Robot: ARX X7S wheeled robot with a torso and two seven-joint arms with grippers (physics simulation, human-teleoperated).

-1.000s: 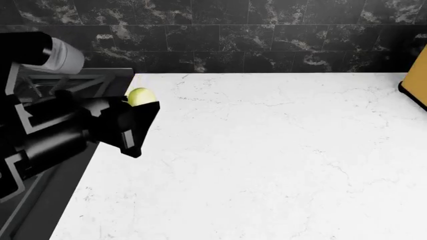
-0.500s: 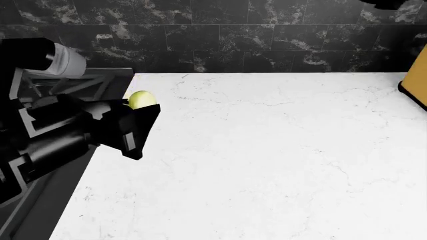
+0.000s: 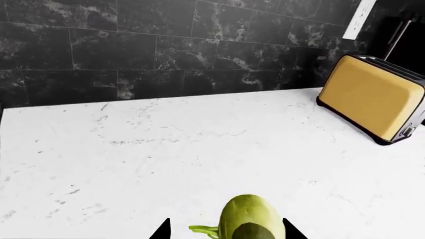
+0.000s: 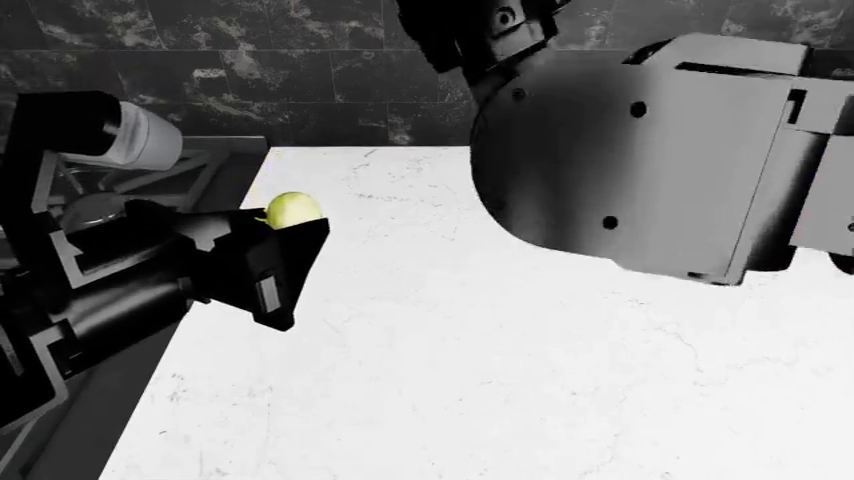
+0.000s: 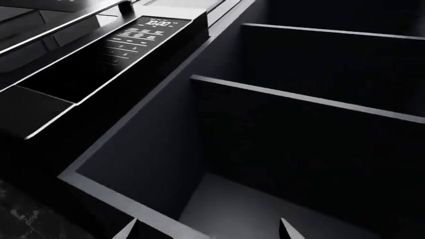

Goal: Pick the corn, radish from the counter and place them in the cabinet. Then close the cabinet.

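Observation:
The radish (image 3: pixel 249 219), small, pale green and with a green stem stub, sits between the tips of my left gripper (image 3: pixel 227 230), which is shut on it. In the head view the radish (image 4: pixel 292 210) shows just above the black left gripper (image 4: pixel 287 238), over the left edge of the white counter (image 4: pixel 534 360). My right gripper (image 5: pixel 209 230) is open with nothing in it and faces into the dark open cabinet (image 5: pixel 299 104) with its shelves. The corn is out of view.
A yellow toaster (image 3: pixel 371 99) stands at the back of the counter (image 3: pixel 133 149) by the black tiled wall. My bulky grey right arm (image 4: pixel 641 150) fills the head view's upper right. A microwave panel (image 5: pixel 126 45) adjoins the cabinet.
My right arm has swung into the head view at the upper right and now hides the toaster's corner. The left gripper has shifted slightly nearer and rightward, carrying the radish.

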